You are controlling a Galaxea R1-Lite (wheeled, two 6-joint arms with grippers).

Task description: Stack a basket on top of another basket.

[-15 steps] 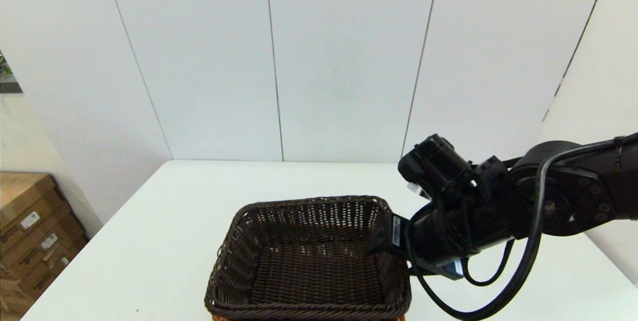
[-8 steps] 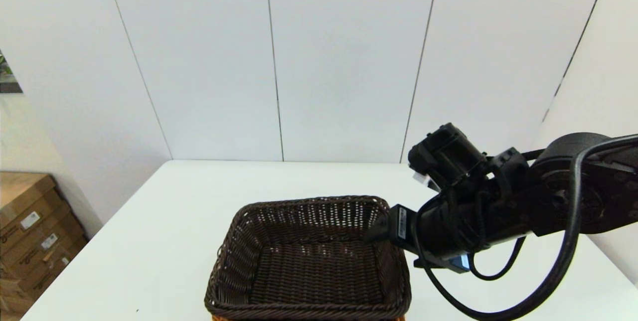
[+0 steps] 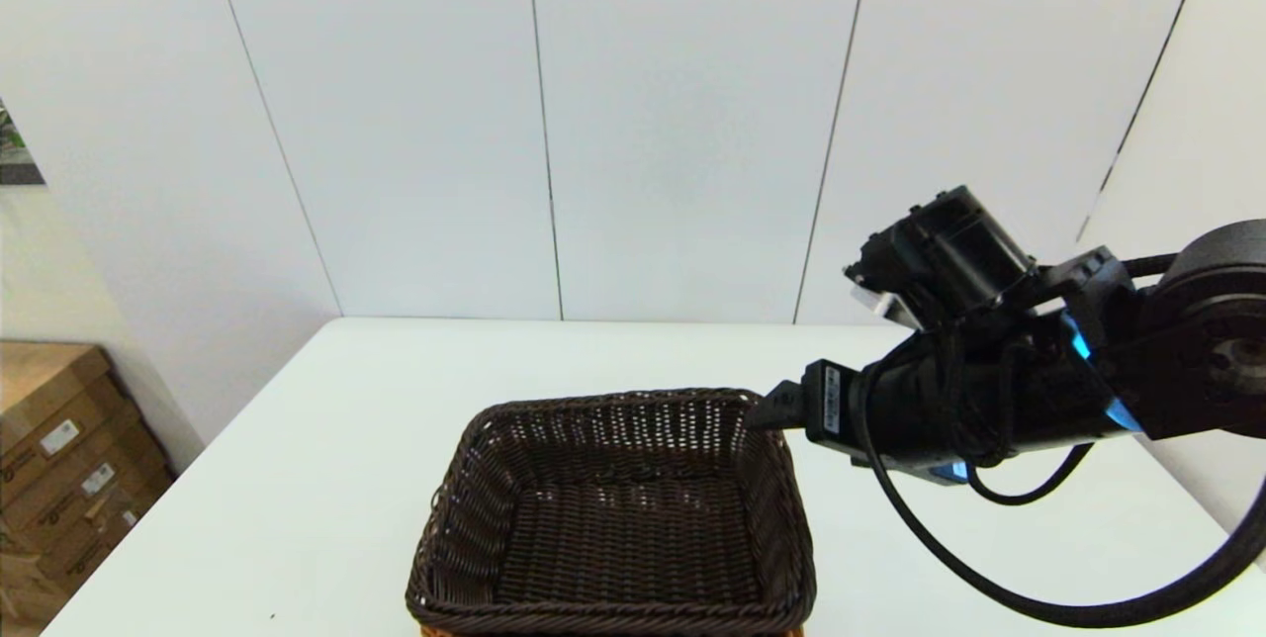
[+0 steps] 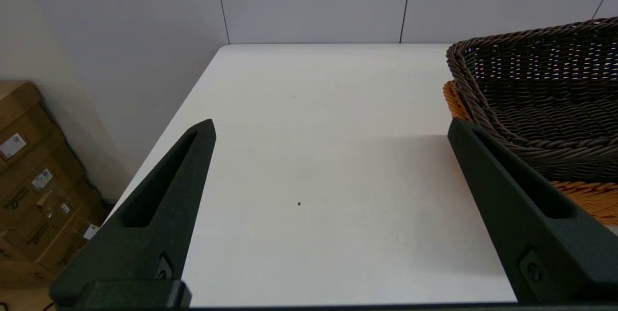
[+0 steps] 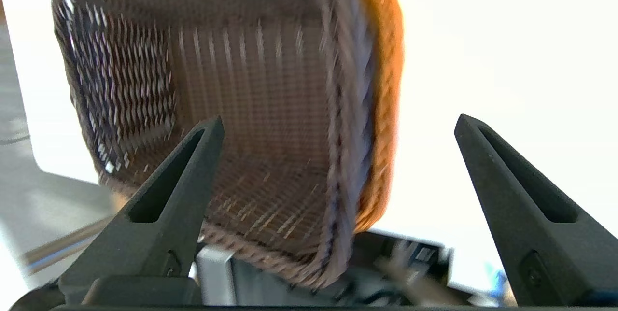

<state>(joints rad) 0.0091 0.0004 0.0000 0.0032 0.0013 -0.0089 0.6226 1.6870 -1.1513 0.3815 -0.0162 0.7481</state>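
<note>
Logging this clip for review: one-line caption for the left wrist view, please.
Open left gripper hovers over white table beside dark brown woven wicker basket nested in orange-tan wicker basket.

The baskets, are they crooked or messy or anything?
Nothing stands out. The dark brown basket sits nested level inside the orange-tan basket, whose rim peeks out underneath. The right gripper is open above it, holding nothing.
</note>
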